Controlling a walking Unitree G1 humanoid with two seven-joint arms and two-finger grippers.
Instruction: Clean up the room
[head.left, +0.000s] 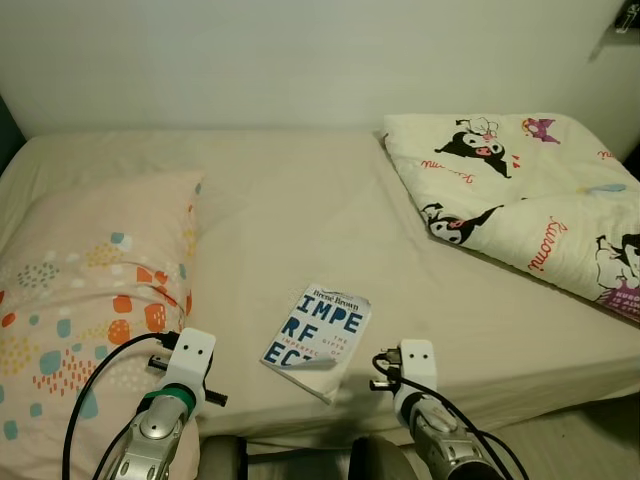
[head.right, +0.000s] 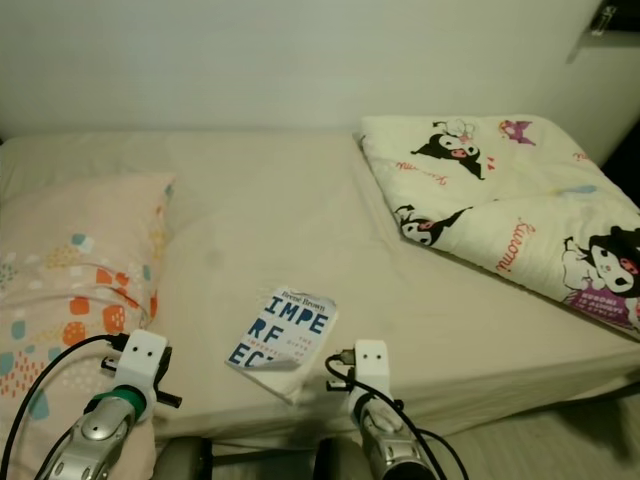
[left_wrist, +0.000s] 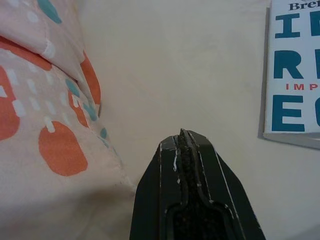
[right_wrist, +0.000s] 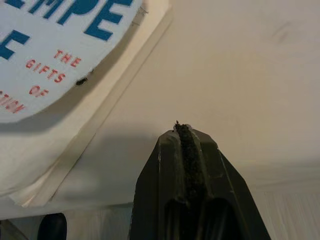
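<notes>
A book (head.left: 318, 340) is seen lying flat near the front edge of the bed (head.left: 300, 210), between a pillow (head.left: 90, 290) and a blanket (head.left: 530, 190). The left tool (left_wrist: 184, 137) and right tool (right_wrist: 184, 131) are both held closed and empty, just beside the book on either side.

We see the book (head.left: 318, 341) with its near cover corner curled, hiding the last title letters; its small red print reads in part "THE GIFTS OF". The picture edges cut off the patterned pillow (head.left: 70, 300) and the cartoon-print blanket (head.left: 530, 200), and a dark object (head.left: 628, 20) in the upper corner is too cropped for us to identify.
</notes>
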